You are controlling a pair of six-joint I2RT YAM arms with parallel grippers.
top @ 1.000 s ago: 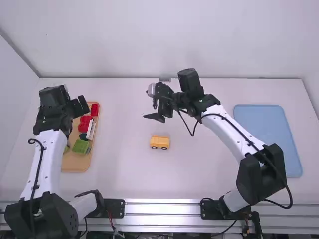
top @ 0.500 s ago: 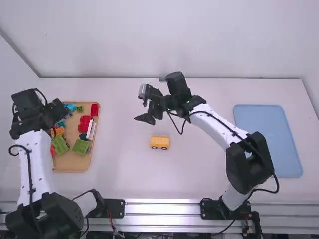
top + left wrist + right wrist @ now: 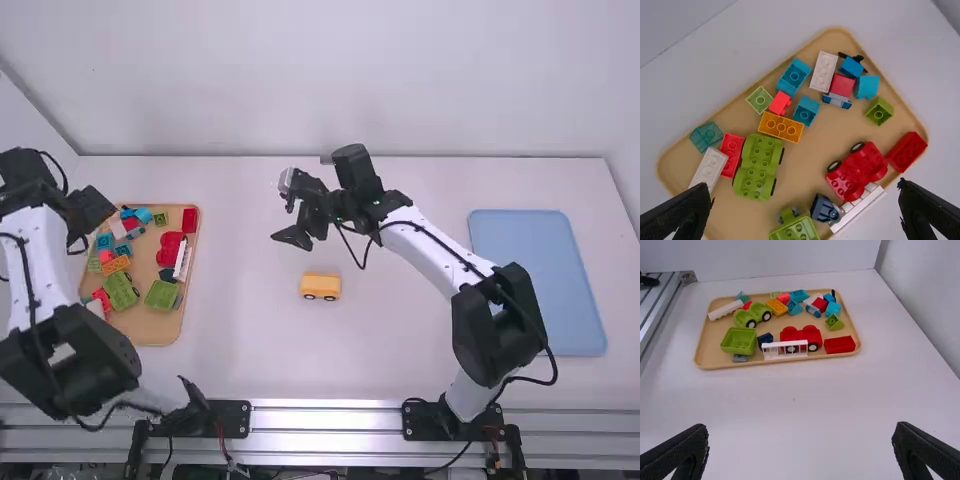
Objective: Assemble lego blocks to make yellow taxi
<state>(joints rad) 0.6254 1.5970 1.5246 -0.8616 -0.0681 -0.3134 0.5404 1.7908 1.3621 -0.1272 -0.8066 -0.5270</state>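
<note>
Our left pincer (image 3: 805, 187) and right pincer (image 3: 799, 427) are hanging spread; the taxi (image 3: 321, 286) is sitting on the worktop (image 3: 250, 350); if we are reaching askew among the crowded blocks (image 3: 781, 127) in the tray (image 3: 150, 328), we are risking snagging neighbours

Near edge: ridged rail (image 3: 330, 420), metal, shiny streaks. Table (image 3: 250, 300): smooth, matt white. Left, tan tray (image 3: 800, 172): smooth, matt; wood or plastic, can't tell. On it, red car (image 3: 860, 167), glossy plastic; teal brick (image 3: 706, 136), see-through plastic. Right, blue tray (image 3: 540, 280): smooth, matt.
</note>
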